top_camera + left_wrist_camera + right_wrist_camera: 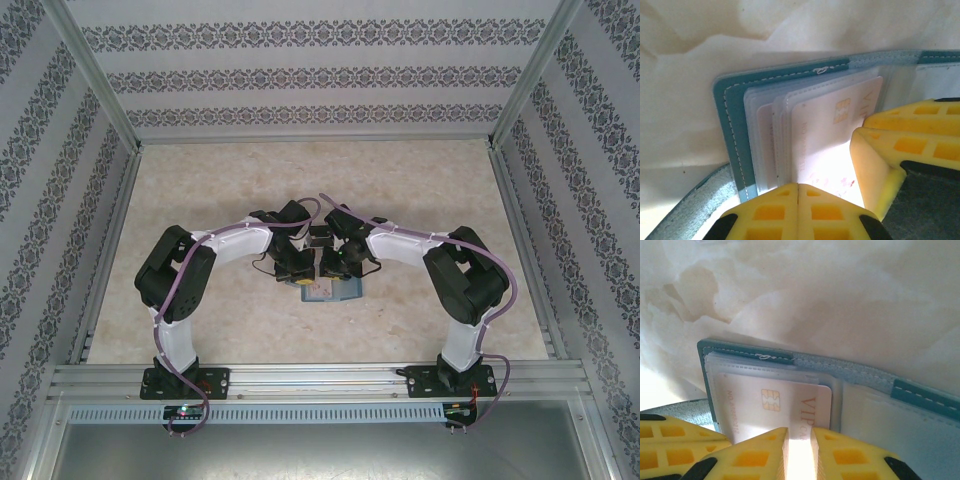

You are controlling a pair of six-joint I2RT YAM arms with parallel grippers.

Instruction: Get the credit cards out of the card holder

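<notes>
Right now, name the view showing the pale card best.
Right wrist: the pale card faces it, chip and VIP lettering legible. Left wrist shows it slanted, glare-washed; top external, a tiny patch beneath the arms.

The work surface is a table with a beige, marbled top; a brownish stain shows on it in the right wrist view; three upright panels enclose the table, namely a back wall, a left wall and a right wall, each papered with horizontal bands of dark ornamental pattern on white; aluminium posts rise at the rear corners and lean outward toward the top; an aluminium rail runs along the near edge of the table; a slotted white strip lies just beside it on the near side; a plain grey metal plate lies nearer again.
</notes>
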